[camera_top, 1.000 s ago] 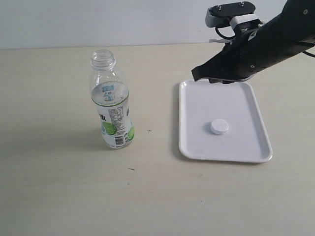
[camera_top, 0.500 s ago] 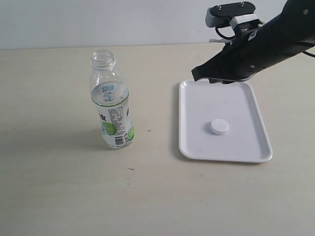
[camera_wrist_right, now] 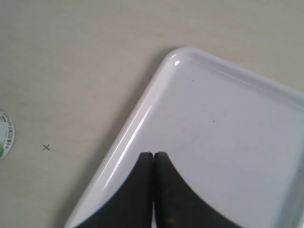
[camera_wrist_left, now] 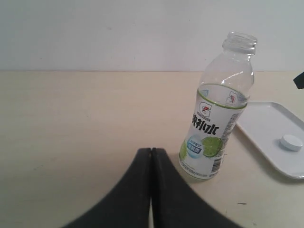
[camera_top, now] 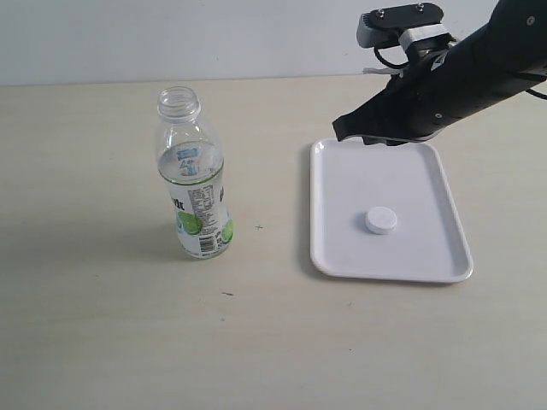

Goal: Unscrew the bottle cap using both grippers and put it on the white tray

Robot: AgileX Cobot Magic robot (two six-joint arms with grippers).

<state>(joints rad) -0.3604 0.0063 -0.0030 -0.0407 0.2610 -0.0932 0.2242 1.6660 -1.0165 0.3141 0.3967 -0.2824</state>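
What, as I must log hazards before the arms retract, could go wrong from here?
1. The bottle stands uncapped, seemingly holding liquid; the shut left gripper is near it, so a stray swing could tip and spill it.
2. The shut right gripper hangs over the white tray's corner; dipping could catch the rim and jolt the loose bottle cap.

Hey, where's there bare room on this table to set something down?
Bare table lies between the bottle and the white tray, left of the bottle, and across the near side. The tray is free around the bottle cap. Its far edge is crowded: the right gripper hovers there.
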